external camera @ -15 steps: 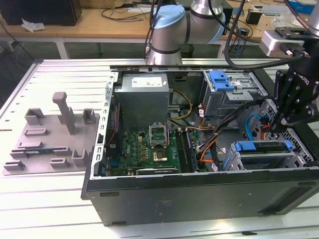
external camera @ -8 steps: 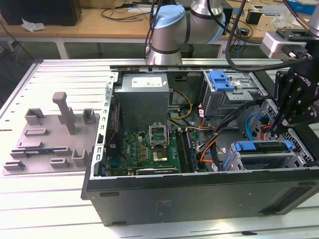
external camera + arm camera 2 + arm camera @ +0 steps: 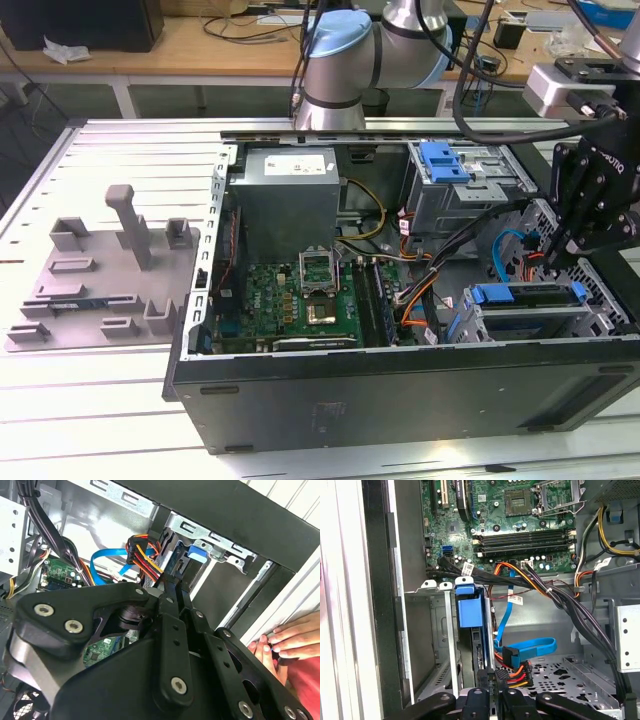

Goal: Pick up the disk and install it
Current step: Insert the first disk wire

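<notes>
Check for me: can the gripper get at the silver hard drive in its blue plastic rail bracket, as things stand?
Not yet. The gripper sits right at the edge of the silver hard drive, but its fingers are closed on the connector of the orange-and-black cable bundle and must let go of it first.

The disk (image 3: 530,296) is seen standing on edge, slotted into a grey cage (image 3: 530,325) at the exterior view's right of the open case (image 3: 400,395), close to the near wall. Only its narrow dark upper edge is shown; its label is hidden. It is framed by a blue bracket (image 3: 469,607), whose tab is seen at one end in the first wrist view.
</notes>
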Motion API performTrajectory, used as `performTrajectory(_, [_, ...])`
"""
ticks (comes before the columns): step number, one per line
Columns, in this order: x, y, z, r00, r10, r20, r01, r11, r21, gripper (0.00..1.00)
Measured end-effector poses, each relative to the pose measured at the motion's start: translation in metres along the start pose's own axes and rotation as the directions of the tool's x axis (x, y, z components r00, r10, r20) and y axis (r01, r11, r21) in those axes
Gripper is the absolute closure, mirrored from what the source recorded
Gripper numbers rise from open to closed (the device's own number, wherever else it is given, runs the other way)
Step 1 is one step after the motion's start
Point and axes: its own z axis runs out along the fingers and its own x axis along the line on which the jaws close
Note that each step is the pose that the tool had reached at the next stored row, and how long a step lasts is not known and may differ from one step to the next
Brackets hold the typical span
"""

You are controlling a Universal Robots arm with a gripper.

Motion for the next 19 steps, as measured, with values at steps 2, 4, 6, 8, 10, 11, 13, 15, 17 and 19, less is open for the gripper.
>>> performTrajectory(2, [0.0, 0.0, 0.0, 1.0, 0.0, 0.0001, 0.0, 1.0, 0.0, 0.83])
performTrajectory(4, [0.0, 0.0, 0.0, 1.0, 0.0, 0.0, 0.0, 1.0, 0.0, 0.83])
performTrajectory(6, [0.0, 0.0, 0.0, 1.0, 0.0, 0.0, 0.0, 1.0, 0.0, 0.83])
performTrajectory(8, [0.0001, 0.0, 0.0, 1.0, -0.001, 0.0, 0.001, 1.0, 0.0001, 0.83])
performTrajectory(10, [0.0003, -0.0001, 0.0, 1.0, -0.005, 0.0001, 0.005, 1.0, 0.0003, 0.83])
performTrajectory(11, [0.0003, 0.0, 0.0, 1.0, -0.008, 0.0001, 0.008, 1.0, 0.0006, 0.83])
performTrajectory(13, [0.0003, 0.0001, 0.0, 0.9998, -0.021, 0.0002, 0.021, 0.9998, 0.0015, 0.83])
performTrajectory(15, [0.0005, 0.0002, 0.0, 0.9994, -0.034, 0.0002, 0.034, 0.9994, 0.0024, 0.83])
performTrajectory(17, [0.0013, 0.0003, 0.0001, 0.9991, -0.042, 0.0003, 0.042, 0.9991, 0.003, 0.83])
performTrajectory(19, [0.002, 0.0003, 0.0004, 0.9991, -0.042, 0.0003, 0.042, 0.9991, 0.003, 0.83])
